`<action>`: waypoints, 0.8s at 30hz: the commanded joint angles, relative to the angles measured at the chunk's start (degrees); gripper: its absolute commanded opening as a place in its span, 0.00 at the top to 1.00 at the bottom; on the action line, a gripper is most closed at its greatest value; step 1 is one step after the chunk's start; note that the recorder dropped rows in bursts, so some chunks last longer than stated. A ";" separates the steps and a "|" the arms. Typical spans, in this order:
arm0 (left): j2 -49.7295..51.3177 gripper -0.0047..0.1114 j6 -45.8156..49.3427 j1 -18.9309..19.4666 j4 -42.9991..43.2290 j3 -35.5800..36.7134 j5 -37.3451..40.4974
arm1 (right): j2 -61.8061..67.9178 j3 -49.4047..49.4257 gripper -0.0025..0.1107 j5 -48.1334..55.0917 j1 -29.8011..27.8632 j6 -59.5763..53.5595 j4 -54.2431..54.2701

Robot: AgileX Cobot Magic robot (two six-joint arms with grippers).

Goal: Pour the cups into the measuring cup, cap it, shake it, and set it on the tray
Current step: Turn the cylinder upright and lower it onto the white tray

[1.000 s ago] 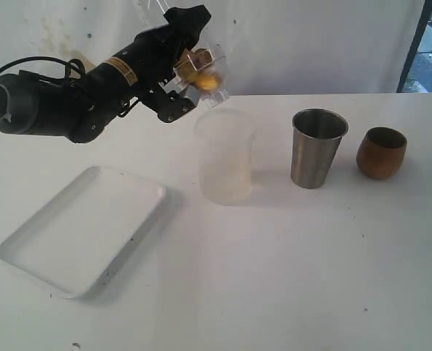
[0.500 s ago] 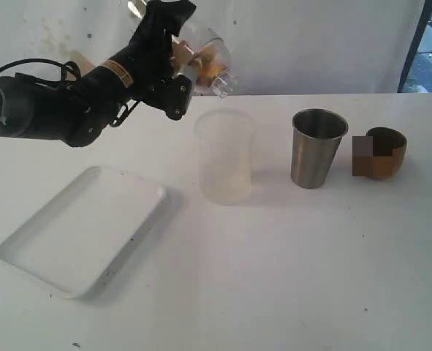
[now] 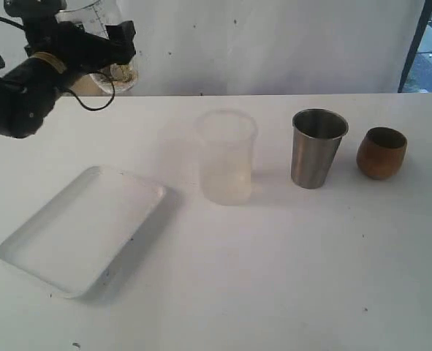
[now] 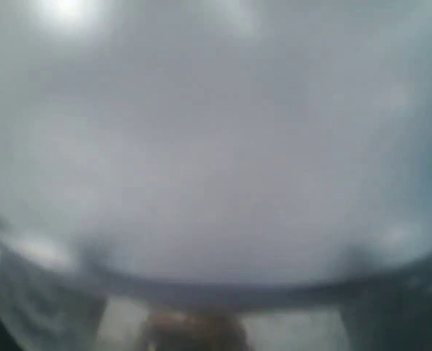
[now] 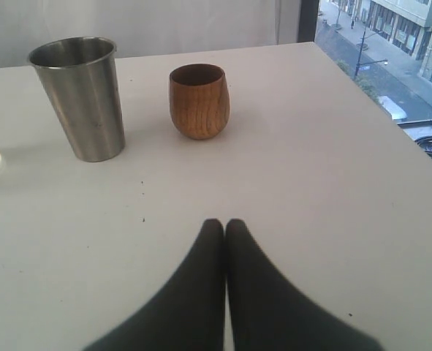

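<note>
The left gripper (image 3: 80,40) is clamped on the measuring cup (image 3: 119,72), holding it in the air over the table's (image 3: 289,278) far left corner, well apart from the tray (image 3: 77,227). The right gripper (image 5: 225,228) has its fingers pressed together on nothing, facing the brown cup (image 5: 199,102) and the steel tumbler (image 5: 84,102)

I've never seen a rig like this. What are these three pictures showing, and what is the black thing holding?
It is a robot with two arms, each ending in a two-fingered hand. The wide picture comes from a camera off the arms; the other two from cameras on the wrists. On the table stand a frosted cup, a steel tumbler and a brown cup; a white tray lies on the left arm's side. The left hand holds a clear measuring cup with something yellowish inside, raised off the table; its camera shows a blur of it. The right hand is shut and empty.
</note>
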 commanded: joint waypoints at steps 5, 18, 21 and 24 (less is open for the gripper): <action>-7.34 0.96 -0.74 1.33 7.07 0.46 9.57 | -0.27 0.04 0.98 -0.25 -0.45 -0.21 -0.22; -14.30 0.96 6.51 1.33 4.31 11.31 3.94 | -0.27 0.04 0.98 -0.25 -0.45 -0.21 -0.22; -15.76 0.96 4.58 1.33 -0.39 18.05 -3.03 | -0.27 0.04 0.98 -0.25 -0.45 -0.21 -0.22; -15.88 0.96 4.68 1.33 -1.77 25.95 -14.84 | -0.27 0.04 0.98 -0.25 -0.45 -0.21 -0.22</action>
